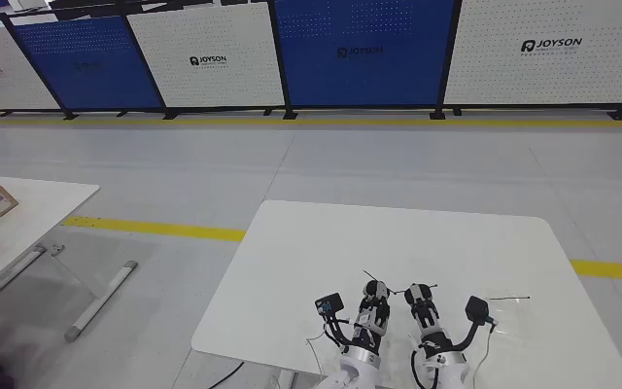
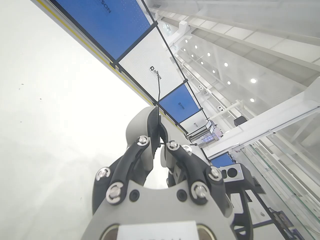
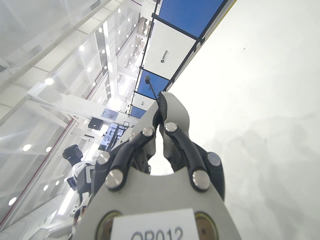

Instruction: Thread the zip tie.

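Both grippers hover side by side over the near edge of the white table. My left gripper is shut on a thin black zip tie, whose pointed tail sticks out past the fingertips. My right gripper is shut on a black zip tie strap, with the small square head beyond its tips. In the top view short black ends poke out of each gripper. Whether both hold one tie I cannot tell.
Another thin black zip tie lies on the table to the right of the grippers. A second white table stands far left. Blue and white partition panels line the back of the room.
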Controlling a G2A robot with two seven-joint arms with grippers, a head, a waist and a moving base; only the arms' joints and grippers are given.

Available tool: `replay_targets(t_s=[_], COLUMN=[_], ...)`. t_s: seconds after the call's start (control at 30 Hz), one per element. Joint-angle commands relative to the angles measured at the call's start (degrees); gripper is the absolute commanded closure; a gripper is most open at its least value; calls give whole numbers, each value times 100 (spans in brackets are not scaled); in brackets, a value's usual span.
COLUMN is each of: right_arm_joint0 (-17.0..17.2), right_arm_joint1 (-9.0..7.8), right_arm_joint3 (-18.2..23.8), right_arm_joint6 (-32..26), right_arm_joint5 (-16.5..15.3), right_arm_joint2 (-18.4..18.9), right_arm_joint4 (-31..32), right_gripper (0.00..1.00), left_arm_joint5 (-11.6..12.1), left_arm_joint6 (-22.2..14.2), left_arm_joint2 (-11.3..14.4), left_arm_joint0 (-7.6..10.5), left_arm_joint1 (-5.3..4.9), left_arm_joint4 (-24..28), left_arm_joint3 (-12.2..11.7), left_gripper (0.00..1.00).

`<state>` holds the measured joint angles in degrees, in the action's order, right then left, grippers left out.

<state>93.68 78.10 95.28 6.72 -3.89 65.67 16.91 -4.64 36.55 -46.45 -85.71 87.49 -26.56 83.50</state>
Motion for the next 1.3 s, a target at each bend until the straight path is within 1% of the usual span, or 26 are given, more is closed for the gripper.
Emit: replay_targets(t_s=[0.0,0.07,0.17,0.4,0.8,1.1,1.23,1.27], right_arm_joint0=[24,78,126,85,127,61,47,47], right_arm_joint1=[0,-6,-14,-3,2,21,20,20], right_arm_joint3=[28,64,100,68,87,57,35,35], right_arm_joint6=[14,22,-30,-123,-142,-135,-116,-116], right_arm_joint5=[-40,-124,-157,-61,-105,-61,-65,-65], right_arm_joint2=[21,73,123,72,98,30,16,16], right_arm_joint4=[-17,-68,-82,-24,-9,64,195,195], right_gripper=[100,100,100,100,100,100,100,100], left_arm_joint5=[0,0,0,0,0,0,0,6], left_arm_joint6=[0,0,0,0,0,0,0,-76], left_arm_joint2=[0,0,0,0,0,0,0,-18], left_arm_joint0=[0,0,0,0,0,0,0,2], left_arm_joint1=[0,0,0,0,0,0,0,-1], left_arm_joint4=[0,0,0,0,0,0,0,34], left_arm_joint3=[0,0,0,0,0,0,0,7], left_gripper=[100,100,100,100,100,100,100,100])
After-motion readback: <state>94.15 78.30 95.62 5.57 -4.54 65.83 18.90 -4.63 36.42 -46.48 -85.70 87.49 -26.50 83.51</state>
